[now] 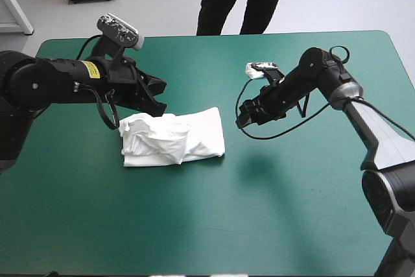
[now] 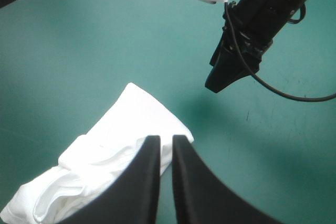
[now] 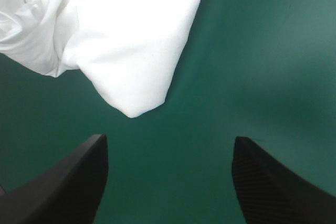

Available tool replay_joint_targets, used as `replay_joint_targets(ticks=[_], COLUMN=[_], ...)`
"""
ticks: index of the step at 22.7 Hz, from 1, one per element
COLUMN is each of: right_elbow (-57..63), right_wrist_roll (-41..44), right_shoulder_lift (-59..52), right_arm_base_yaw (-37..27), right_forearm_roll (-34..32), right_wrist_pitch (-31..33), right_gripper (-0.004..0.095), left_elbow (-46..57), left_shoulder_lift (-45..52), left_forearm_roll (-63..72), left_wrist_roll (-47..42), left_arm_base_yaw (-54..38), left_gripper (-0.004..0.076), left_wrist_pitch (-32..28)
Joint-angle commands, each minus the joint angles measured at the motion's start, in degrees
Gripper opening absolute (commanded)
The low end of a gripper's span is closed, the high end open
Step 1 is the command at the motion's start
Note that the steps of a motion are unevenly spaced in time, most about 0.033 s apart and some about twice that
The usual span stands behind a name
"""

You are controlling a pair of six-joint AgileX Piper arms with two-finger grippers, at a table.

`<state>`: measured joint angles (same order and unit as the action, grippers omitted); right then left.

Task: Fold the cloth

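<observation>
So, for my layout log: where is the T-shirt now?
High view: the T-shirt lies bundled left of centre on the table, just ahead of the left hand, with the right hand apart on its other side.

1. Bright, even overhead light across the teal-green cover (image 1: pixel 292 212).
2. Soft-edged shadow on the cover beneath the right gripper (image 1: pixel 244 120).
3. T-shirt (image 3: pixel 131 35) glares near-pure white in the right wrist view; folds faint.

T-shirt (image 2: pixel 131 124) partly unseen
The left end effector (image 2: pixel 166 139) covers part of it; the right wrist view crops its crumpled end.
</observation>
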<state>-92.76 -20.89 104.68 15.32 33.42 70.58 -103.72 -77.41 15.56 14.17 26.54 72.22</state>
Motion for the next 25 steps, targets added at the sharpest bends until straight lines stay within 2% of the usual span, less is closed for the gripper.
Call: replay_joint_targets(ticks=[1,4,6,13,21,23,25], right_elbow=[-1.4,-1.4,-1.7,-2.7,-9.9,-9.9,-9.9], right_wrist_roll=[-2.0,-3.6,-5.3,-7.6,-5.8,-4.2,-4.2], right_shoulder_lift=[0.1,3.0,5.8,10.8,18.1,19.5,20.5], right_arm_base_yaw=[-0.1,0.0,0.5,2.3,6.4,6.9,7.2], right_forearm_roll=[5.1,8.6,11.1,15.3,15.6,15.2,15.1], right_wrist_pitch=[-0.9,-1.4,-2.5,-5.8,-6.0,-5.7,-3.9], right_gripper=[0.0628,0.0632,0.0632,0.0632,0.0622,0.0536,0.0370], left_elbow=[-1.3,-1.3,-1.3,-1.3,-1.3,-1.3,-1.3], left_shoulder_lift=[1.7,1.7,1.7,1.7,1.7,1.7,1.9], left_forearm_roll=[1.5,1.5,1.5,1.2,1.3,1.3,1.7], left_wrist_roll=[-0.1,-0.1,-0.1,-0.1,-0.2,-0.2,-0.2], left_arm_base_yaw=[0.1,0.1,0.1,0.1,0.1,0.1,0.1], left_gripper=[0.0199,0.0298,0.0331,0.0330,0.0330,0.0330,0.0330], left_wrist_pitch=[1.6,1.6,1.6,1.6,1.6,1.6,1.6])
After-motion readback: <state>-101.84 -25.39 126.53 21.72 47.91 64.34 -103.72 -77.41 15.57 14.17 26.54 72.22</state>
